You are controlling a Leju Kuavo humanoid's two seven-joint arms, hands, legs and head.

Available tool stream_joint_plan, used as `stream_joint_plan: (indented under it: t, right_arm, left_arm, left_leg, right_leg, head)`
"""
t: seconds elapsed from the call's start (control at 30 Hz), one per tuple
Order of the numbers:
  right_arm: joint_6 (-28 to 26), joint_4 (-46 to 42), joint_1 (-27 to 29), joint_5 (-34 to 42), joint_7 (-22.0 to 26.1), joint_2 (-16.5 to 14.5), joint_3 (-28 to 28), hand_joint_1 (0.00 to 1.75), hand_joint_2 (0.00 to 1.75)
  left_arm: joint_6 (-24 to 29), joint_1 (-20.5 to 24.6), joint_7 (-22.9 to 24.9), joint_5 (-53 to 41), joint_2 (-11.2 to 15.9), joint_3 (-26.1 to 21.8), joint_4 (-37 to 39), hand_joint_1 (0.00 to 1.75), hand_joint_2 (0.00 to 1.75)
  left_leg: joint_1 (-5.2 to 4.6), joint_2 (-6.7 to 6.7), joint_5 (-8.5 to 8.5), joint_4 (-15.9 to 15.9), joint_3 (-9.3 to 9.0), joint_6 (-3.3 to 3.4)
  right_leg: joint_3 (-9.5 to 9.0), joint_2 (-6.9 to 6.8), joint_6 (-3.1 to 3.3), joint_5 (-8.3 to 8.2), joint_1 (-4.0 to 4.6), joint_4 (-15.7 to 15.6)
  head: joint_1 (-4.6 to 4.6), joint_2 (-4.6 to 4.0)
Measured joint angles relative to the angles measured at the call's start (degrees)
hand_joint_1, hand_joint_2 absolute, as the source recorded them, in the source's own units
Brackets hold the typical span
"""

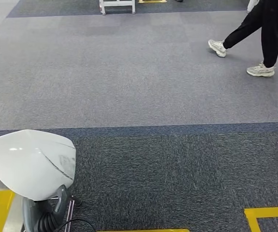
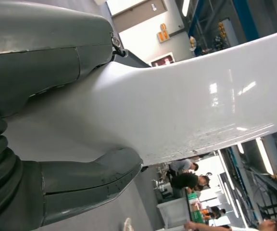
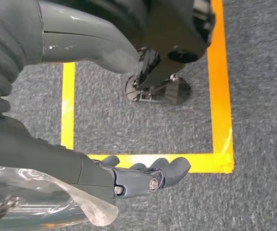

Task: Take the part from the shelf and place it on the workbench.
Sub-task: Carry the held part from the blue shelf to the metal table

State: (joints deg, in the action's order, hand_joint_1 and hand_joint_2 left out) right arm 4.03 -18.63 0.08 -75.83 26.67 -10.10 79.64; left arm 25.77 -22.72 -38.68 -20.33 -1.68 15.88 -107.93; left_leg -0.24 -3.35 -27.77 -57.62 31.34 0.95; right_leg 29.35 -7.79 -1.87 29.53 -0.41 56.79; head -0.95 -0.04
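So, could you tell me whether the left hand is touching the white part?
Touching. The left wrist view shows the left hand gripping the white part, thumb and fingers pressed against its opposite faces.

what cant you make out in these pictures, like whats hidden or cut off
- White part: left side cut by the head view's edge; left wrist view shows just a close band of it.
- Left hand: fingers partly hidden behind the part.
- Person: cut off above the legs.
- Right hand: holds nothing visible; palm side unseen.
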Motion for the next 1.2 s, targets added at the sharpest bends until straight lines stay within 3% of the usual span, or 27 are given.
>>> stream_joint_plan:
  t: [0.07,0.13,0.2,0.23,0.27,0.3,0.37,0.43,0.5,0.57,0.67,0.73,0.77,0.8,0.87,0.9,0.93,1.0,1.03,1.1,1.13,1.2]
  right_arm:
    - [0.0,0.0,-0.2,0.0,0.0,-0.1,0.1,0.0,1.75]
    - [0.1,-0.1,0.0,-0.1,0.1,-0.1,0.1,0.0,1.75]
    - [0.1,-0.1,0.2,-0.2,0.1,-0.1,0.2,0.0,1.75]
    - [0.1,-0.1,0.3,-0.2,0.1,-0.1,0.2,0.0,1.75]
    - [0.1,-0.1,0.3,-0.3,0.1,-0.1,0.2,0.0,1.75]
    - [0.1,-0.2,0.3,-0.3,0.1,-0.1,0.2,0.0,1.75]
    - [0.1,-0.3,0.2,-0.3,0.1,-0.2,0.2,0.0,1.75]
    - [0.1,-0.3,0.2,-0.4,0.1,-0.2,0.2,0.0,1.75]
    - [0.2,-0.4,0.2,-0.5,0.1,-0.3,0.3,0.0,1.75]
    - [0.2,-0.5,0.1,-0.6,0.2,-0.4,0.3,0.0,1.75]
    - [0.3,-0.7,0.3,-0.8,0.2,-0.5,0.3,0.0,1.75]
    - [0.4,-0.7,0.5,-0.8,0.2,-0.5,0.5,0.0,1.75]
    - [0.4,-0.7,0.4,-0.9,0.2,-0.5,0.6,0.0,1.75]
    - [0.5,-0.8,0.4,-0.9,0.2,-0.5,0.6,0.0,1.75]
    - [0.6,-0.8,0.2,-1.0,0.2,-0.6,0.7,0.0,1.75]
    - [0.6,-0.8,0.1,-1.0,0.3,-0.6,0.7,0.0,1.75]
    - [0.6,-0.8,0.1,-1.0,0.3,-0.7,0.8,0.0,1.75]
    - [0.7,-0.8,-0.1,-1.1,0.3,-0.7,0.8,0.0,1.75]
    - [0.7,-0.8,-0.2,-1.1,0.3,-0.8,0.8,0.0,1.75]
    - [0.7,-0.8,-0.4,-1.2,0.3,-0.8,0.9,0.0,1.75]
    - [0.7,-0.9,-0.3,-1.3,0.4,-0.8,0.9,0.0,1.75]
    - [0.7,-0.9,0.0,-1.5,0.4,-0.8,1.1,0.0,1.75]
  left_arm:
    - [0.0,-0.1,0.0,0.0,0.0,0.0,0.0,1.75,1.75]
    - [0.0,0.0,0.0,0.0,0.0,0.1,0.0,1.75,1.75]
    - [0.0,0.0,0.0,0.0,0.0,0.2,0.0,1.75,1.75]
    - [0.0,0.0,0.0,0.0,0.0,0.2,0.0,1.75,1.75]
    - [0.0,0.0,0.0,0.0,0.1,0.2,0.0,1.75,1.75]
    - [0.0,0.0,0.0,0.0,0.1,0.2,0.0,1.75,1.75]
    - [0.0,0.0,0.0,0.0,0.1,0.2,0.0,1.75,1.75]
    - [0.0,0.1,0.0,0.0,0.1,0.2,0.0,1.75,1.75]
    - [0.0,0.0,0.0,0.1,0.1,0.2,0.0,1.75,1.75]
    - [0.0,-0.1,0.0,0.2,0.2,0.2,0.0,1.75,1.75]
    - [0.0,0.0,0.0,0.1,0.3,0.2,0.0,1.75,1.75]
    - [0.0,0.0,0.0,0.1,0.3,0.2,0.0,1.75,1.75]
    - [0.0,0.0,0.0,0.1,0.3,0.2,0.0,1.75,1.75]
    - [0.0,0.0,0.0,0.1,0.4,0.2,0.0,1.75,1.75]
    - [0.0,0.1,0.0,0.0,0.4,0.2,0.0,1.75,1.75]
    - [0.0,0.1,0.0,0.0,0.4,0.2,0.0,1.75,1.75]
    - [0.1,0.1,0.0,0.0,0.4,0.2,0.0,1.75,1.75]
    - [0.1,0.0,0.0,-0.1,0.5,0.2,0.0,1.75,1.75]
    - [0.1,-0.1,0.0,0.0,0.5,0.2,0.0,1.75,1.75]
    - [0.0,-0.1,0.0,0.4,0.5,0.2,0.0,1.75,1.75]
    - [-0.1,0.0,0.0,0.8,0.5,0.3,0.0,1.75,1.75]
    - [-0.1,0.1,0.0,1.7,0.6,0.7,0.0,1.75,1.75]
  left_leg:
    - [0.22,1.3,0.57,0.4,0.12,0.83]
    - [0.26,2.56,1.04,0.5,0.43,1.46]
    - [0.12,4.06,1.37,0.5,0.84,1.72]
    - [0.06,4.86,1.51,0.5,0.99,1.71]
    - [0.03,5.68,1.65,0.5,1.07,1.62]
    - [0.03,6.48,1.77,0.4,1.11,1.51]
    - [-0.03,7.91,1.93,0.1,1.37,1.14]
    - [-0.04,9.13,2.18,-0.3,1.93,0.52]
    - [0.15,10.32,2.61,-0.3,2.51,-0.28]
    - [0.13,8.97,1.32,-1.9,3.5,-0.89]
    - [0.21,4.83,-5.18,-11.7,7.15,-1.59]
    - [0.45,4.12,-7.35,-16.8,8.35,-1.88]
    - [0.52,3.98,-6.81,-16.2,7.45,-1.94]
    - [0.57,3.62,-5.37,-13.2,5.4,-1.9]
    - [0.34,1.27,-2.45,-4.6,0.18,-1.53]
    - [0.12,0.2,-1.68,-1.4,-1.53,-1.16]
    - [-0.11,-0.49,-1.44,0.3,-2.29,-0.77]
    - [-0.39,0.27,-1.25,0.9,-2.06,0.04]
    - [-0.36,0.81,-0.93,1.1,-2.01,0.43]
    - [-0.12,1.93,-0.17,1.6,-1.82,1.3]
    - [-0.01,2.45,0.13,1.7,-1.63,1.61]
    - [-0.03,3.76,0.47,1.6,-1.07,1.91]
  right_leg:
    - [0.76,2.64,-0.53,1.68,-0.19,1.8]
    - [3.58,6.5,-0.65,5.56,-0.23,8.3]
    - [6.85,7.62,-0.56,8.44,-0.2,15.5]
    - [7.44,7.71,-0.48,8.35,-0.19,16.7]
    - [6.86,7.8,-0.39,7.09,-0.2,15.5]
    - [5.21,8.26,-0.24,5.05,-0.23,12.1]
    - [1.38,10.95,0.05,1.69,-0.43,4.0]
    - [-0.25,12.76,0.27,0.88,-0.48,0.2]
    - [-0.32,11.64,0.76,0.61,-0.4,0.0]
    - [-0.26,10.02,1.45,-0.02,-0.51,-0.2]
    - [0.22,7.27,1.91,-0.54,-0.33,-0.3]
    - [0.63,5.28,1.92,-0.68,-0.18,-0.3]
    - [0.78,4.39,1.88,-0.75,-0.16,-0.2]
    - [0.85,3.59,1.83,-0.79,-0.16,-0.2]
    - [0.81,2.24,1.6,-0.82,-0.01,-0.1]
    - [0.78,1.65,1.36,-0.83,0.1,-0.1]
    - [0.75,1.1,1.08,-0.85,0.19,-0.1]
    - [0.66,0.06,0.4,-0.96,0.13,-0.1]
    - [0.78,0.46,0.03,-0.76,0.01,0.1]
    - [2.21,3.51,-0.51,1.38,-0.18,3.0]
    - [3.79,5.55,-0.64,3.34,-0.24,6.3]
    - [7.37,7.42,-0.68,6.95,-0.25,14.2]
  head:
    - [0.14,0.0]
    - [0.31,0.0]
    - [0.31,0.0]
    - [0.31,0.0]
    - [0.3,0.0]
    - [0.3,0.0]
    - [0.3,0.0]
    - [0.25,0.0]
    - [0.21,0.0]
    - [0.02,0.0]
    - [-0.35,0.0]
    - [-0.34,0.0]
    - [-0.34,0.0]
    - [-0.35,0.0]
    - [-0.38,0.0]
    - [-0.32,0.0]
    - [-0.28,0.0]
    - [-0.21,0.0]
    - [-0.2,0.0]
    - [0.01,0.0]
    - [0.18,0.0]
    - [0.36,0.0]
